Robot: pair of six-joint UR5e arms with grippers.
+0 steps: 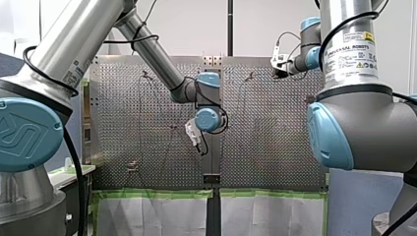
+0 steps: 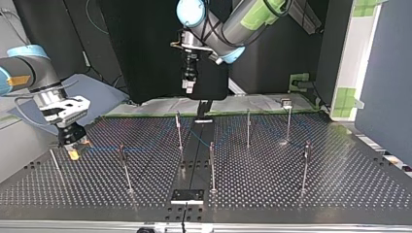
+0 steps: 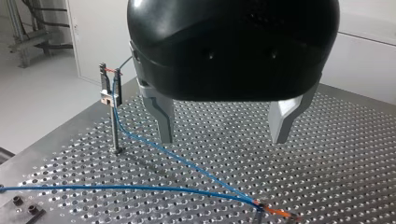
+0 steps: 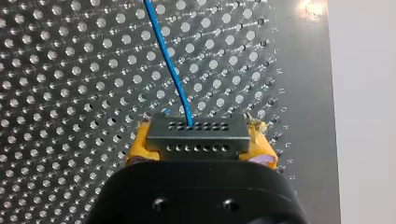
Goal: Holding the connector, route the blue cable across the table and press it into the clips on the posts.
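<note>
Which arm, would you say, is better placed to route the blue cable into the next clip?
Right, probably: the right gripper is shut on the connector with the blue cable leaving it; the left gripper hangs open, holding nothing.

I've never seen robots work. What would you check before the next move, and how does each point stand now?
1. Connector held between the right gripper's yellow pads: ok.
2. Blue cable joined to the connector: ok.
3. Left gripper open, holding nothing: ok.
4. Cable reaches the clip on the post ahead of the left gripper: ok.
5. Cable fully pressed into that clip: cannot tell.
6. Cable in the other posts' clips: cannot tell.
</note>
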